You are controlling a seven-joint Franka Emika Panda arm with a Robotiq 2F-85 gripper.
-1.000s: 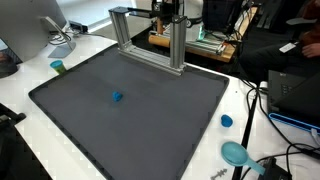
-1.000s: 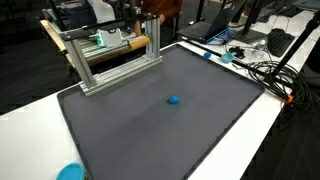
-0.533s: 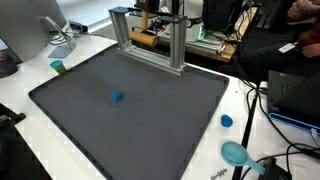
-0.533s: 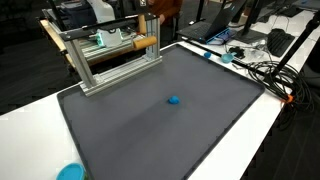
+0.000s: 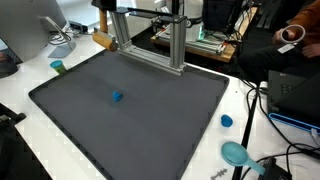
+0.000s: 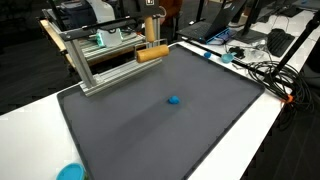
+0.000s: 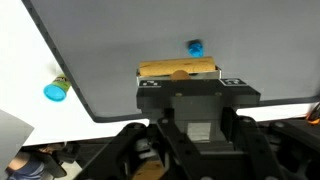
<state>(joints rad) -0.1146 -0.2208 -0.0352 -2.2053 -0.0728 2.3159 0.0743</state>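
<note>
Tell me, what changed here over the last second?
The claw, still shut on the wooden rod, carried it out from the metal frame to hang over the edge of the dark mat. The small blue piece on the mat and the frame stayed put.

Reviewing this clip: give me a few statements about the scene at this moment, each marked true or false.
1. The gripper is shut on a wooden rod, which it holds level. True.
2. The small blue piece lies on the dark mat, apart from the rod. True.
3. The metal frame lies flat in the middle of the mat. False: it stands upright at the mat's edge.
4. The teal cup stands on the mat. False: it stands on the white table, beside the mat.
</note>
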